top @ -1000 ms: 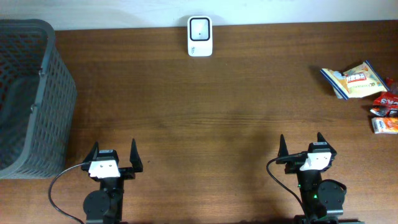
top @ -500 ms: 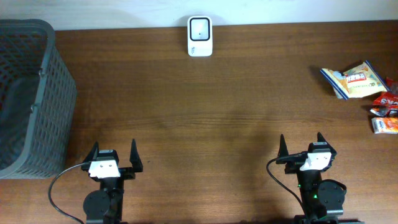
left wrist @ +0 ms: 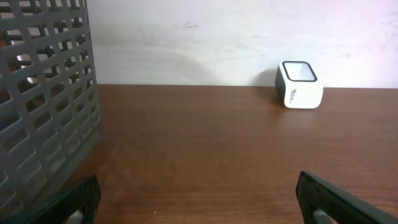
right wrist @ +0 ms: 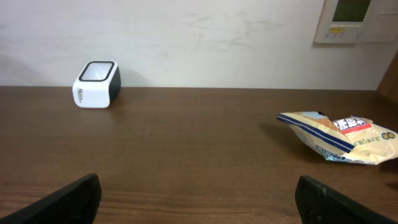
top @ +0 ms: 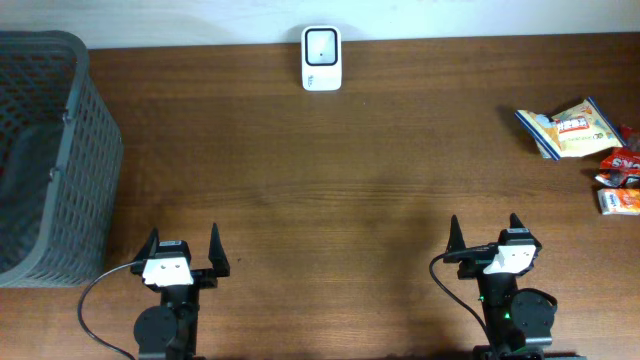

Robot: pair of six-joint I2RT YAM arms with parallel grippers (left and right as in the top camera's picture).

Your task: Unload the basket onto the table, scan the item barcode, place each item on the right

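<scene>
A white barcode scanner [top: 321, 58] with a dark window stands at the table's far edge, also seen in the left wrist view [left wrist: 299, 84] and the right wrist view [right wrist: 96, 76]. Snack packets lie at the right edge: a pale yellow bag [top: 569, 128] [right wrist: 341, 136] and red packets [top: 621, 180]. My left gripper [top: 182, 247] [left wrist: 198, 198] rests open near the front left, nothing between its fingers. Near the front right, my right gripper [top: 484, 233] [right wrist: 198, 198] is open and empty too. Both are far from the packets and the scanner.
A tall grey mesh basket [top: 45, 155] [left wrist: 43, 99] stands at the left edge, close to the left arm. A white wall runs behind the table, with a wall panel [right wrist: 356, 20] at the upper right of the right wrist view.
</scene>
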